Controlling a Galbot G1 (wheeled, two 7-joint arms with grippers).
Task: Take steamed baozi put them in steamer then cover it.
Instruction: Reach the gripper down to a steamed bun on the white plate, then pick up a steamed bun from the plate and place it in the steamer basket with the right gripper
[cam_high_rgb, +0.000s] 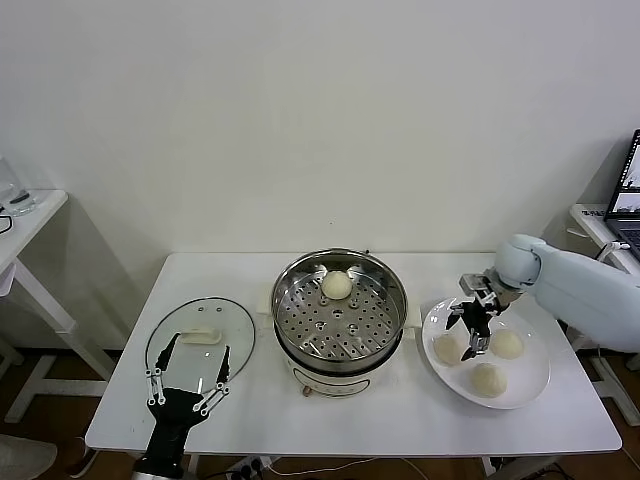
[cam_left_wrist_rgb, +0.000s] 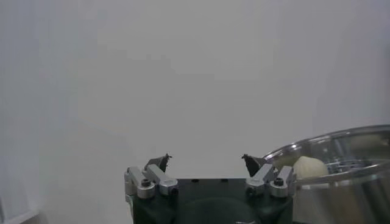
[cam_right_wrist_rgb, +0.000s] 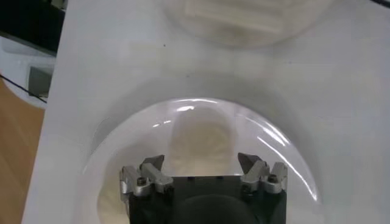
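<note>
On the white table (cam_high_rgb: 400, 425) before a bare wall, both grippers released.

No readable text, label, brand, number or sign anywhere. Laptop screen (cam_high_rgb: 630, 180) at the far right edge beyond the table (cam_high_rgb: 350, 420): lit, content too small to read.

The left gripper (cam_left_wrist_rgb: 206, 161) stands with its two dark fingertips (cam_left_wrist_rgb: 163, 162) spread wide apart and nothing between them, facing a plain pale wall. Beside it rises the steamer (cam_left_wrist_rgb: 341, 182), its shiny steel rim curving past. One steamed baozi (cam_left_wrist_rgb: 309, 167) rests inside the steamer, just behind that rim.
</note>
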